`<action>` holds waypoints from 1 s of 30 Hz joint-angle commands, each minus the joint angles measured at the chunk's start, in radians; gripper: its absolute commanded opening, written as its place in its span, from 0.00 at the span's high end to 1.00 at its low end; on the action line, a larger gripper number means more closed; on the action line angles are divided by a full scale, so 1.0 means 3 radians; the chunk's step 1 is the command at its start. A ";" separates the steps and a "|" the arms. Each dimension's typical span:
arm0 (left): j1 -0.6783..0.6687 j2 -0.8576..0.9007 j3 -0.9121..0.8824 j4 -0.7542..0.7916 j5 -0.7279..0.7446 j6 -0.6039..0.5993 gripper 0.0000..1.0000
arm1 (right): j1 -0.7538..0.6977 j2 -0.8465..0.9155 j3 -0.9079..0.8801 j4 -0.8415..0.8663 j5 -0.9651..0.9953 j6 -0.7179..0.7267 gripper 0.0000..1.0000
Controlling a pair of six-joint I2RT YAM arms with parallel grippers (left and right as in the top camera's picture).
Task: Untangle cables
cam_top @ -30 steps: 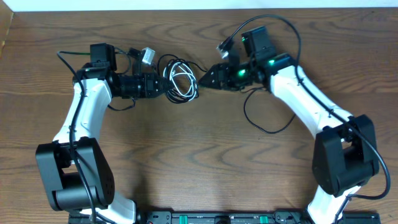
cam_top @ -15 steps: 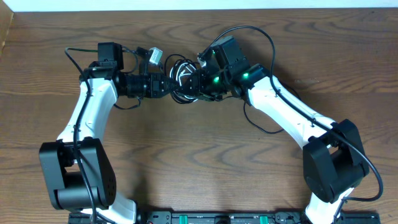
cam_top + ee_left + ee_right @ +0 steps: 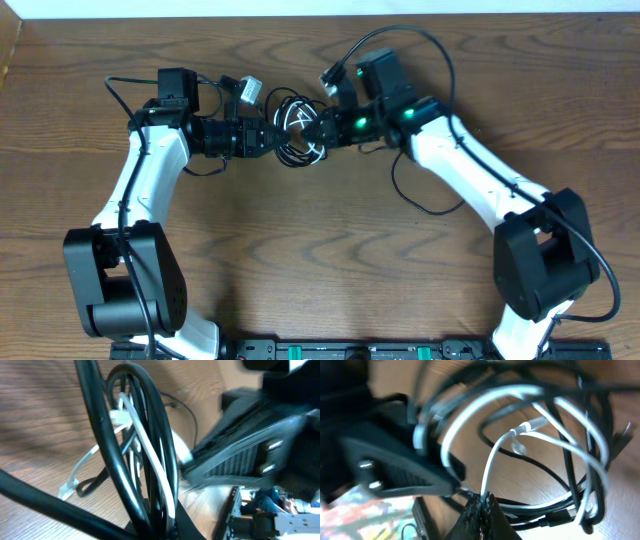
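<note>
Held up above a wooden table [image 3: 320, 270], toward the far edge and a little left of the middle: the cables [image 3: 292, 112], a small coil of black loops [image 3: 107, 460] with a white cable [image 3: 492, 467] threaded through. Gripped from both sides at once.

On the left side of the coil, the left gripper [image 3: 268, 140], reaching in sideways above the table and clamped tight on the bundle. In its wrist view, several black loops and a white strand running down into the closed fingers at the bottom of the frame, with the coil standing on edge rather than lying flat. Lifted well off the table.

On the right side, the right gripper [image 3: 318, 128], tips pressed together and pinching the white cable just where it drops to the fingertips in its wrist view. Above the pinch, white strands arcing in wide curves among the black ones, with a small white plug [image 3: 530, 425] near the middle of the tangle.

Both grippers facing each other across the coil, very near but with the cables between them; each showing in the other's wrist view as a dark, blurred, ribbed block.

Nearer the front edge, under the right arm: a thin black cable in a loose loop on the wood, running back toward the coil.
</note>
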 commanded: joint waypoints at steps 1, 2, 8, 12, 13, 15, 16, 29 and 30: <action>-0.0004 0.0019 0.0037 0.0006 -0.0345 -0.0175 0.92 | -0.0219 -0.0025 0.0038 0.0149 -0.0725 -0.0256 0.99; -0.0004 0.0019 0.0037 0.0008 -0.0464 -0.0258 0.92 | -0.0268 -0.0025 0.0038 0.0201 -0.0828 -0.0256 0.99; -0.0004 0.0019 0.0037 0.0017 -0.1401 -0.0932 0.92 | -0.0722 -0.0025 0.0038 0.0933 -0.2033 -0.0134 0.99; -0.0004 0.0019 0.0037 0.0018 -0.1485 -0.0954 0.91 | -0.0937 -0.0027 0.0038 0.1575 -0.2352 0.0381 0.99; -0.0004 0.0019 0.0037 0.0018 -0.1484 -0.0954 0.90 | -0.1006 -0.0027 0.0038 0.1755 -0.2354 0.0568 0.99; -0.0004 0.0019 0.0037 0.0017 -0.1484 -0.0954 0.87 | -0.1118 -0.0027 0.0038 0.2003 -0.2352 0.0829 0.99; -0.0004 0.0019 0.0037 0.0017 -0.1484 -0.0954 0.87 | -0.1183 -0.0027 0.0038 0.2121 -0.2352 0.0960 0.99; -0.0004 0.0019 0.0037 0.0017 -0.1745 -0.1113 0.52 | -0.1930 -0.0025 -0.0019 0.1691 -0.2552 0.1251 0.99; -0.0004 0.0019 0.0037 0.0017 -0.1745 -0.1176 0.50 | -0.1890 -0.0025 -0.0028 0.1531 -0.2552 0.1073 0.99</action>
